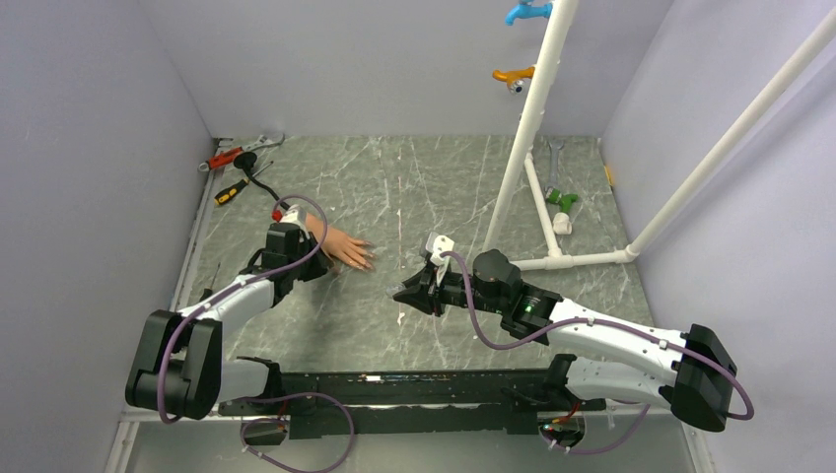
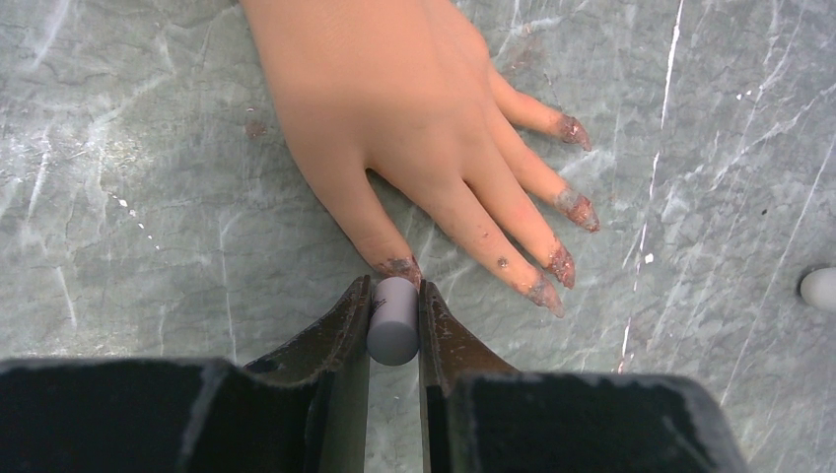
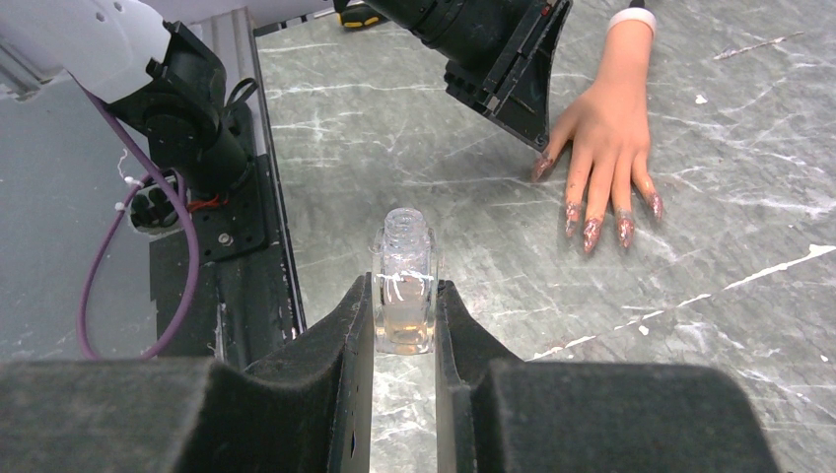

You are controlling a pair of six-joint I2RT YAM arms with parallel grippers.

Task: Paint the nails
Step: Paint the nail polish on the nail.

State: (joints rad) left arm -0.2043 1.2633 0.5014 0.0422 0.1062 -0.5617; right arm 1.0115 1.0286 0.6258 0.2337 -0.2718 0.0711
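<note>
Left gripper (image 2: 393, 289) clamps one grey cylinder (image 2: 393, 330), right gripper (image 3: 404, 291) one bottle (image 3: 405, 256) — five nails (image 2: 577, 209).

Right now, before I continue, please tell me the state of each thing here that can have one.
left pincer, shut on the small pale cylinder, beside the thumb nail.
right pincer, shut on the clear bottle.
clear bottle, uncapped, a little liquid at the bottom.
mannequin hand, flat on the table, palm down, fingers spread.
nails, smeared with reddish polish.
</note>
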